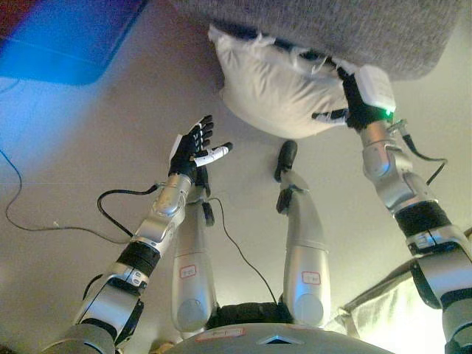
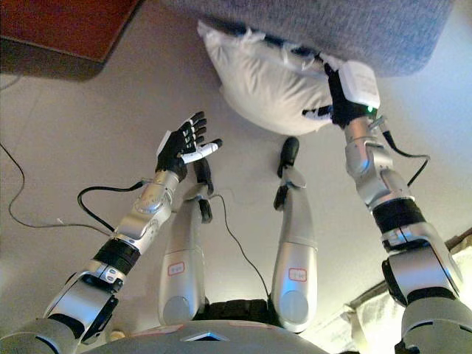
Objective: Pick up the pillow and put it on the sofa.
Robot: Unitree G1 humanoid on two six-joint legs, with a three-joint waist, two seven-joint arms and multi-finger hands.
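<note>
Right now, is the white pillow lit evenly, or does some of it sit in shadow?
In the left eye view the pillow is bright on its lower bulge and darker along the top under the grey sofa; the right eye view shows the same, with the right hand dark against it.

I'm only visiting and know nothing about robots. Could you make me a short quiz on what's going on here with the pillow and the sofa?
1. True or false: the white pillow lies wholly on top of the grey sofa.
2. Which robot hand touches the pillow?
A. the left robot hand
B. the right robot hand
C. both
3. Fill in: the left robot hand hangs over the bare ____, fingers spread.

Key
1. False: it rests on the floor against the sofa's front edge.
2. B, at the pillow's right end.
3. floor
</note>
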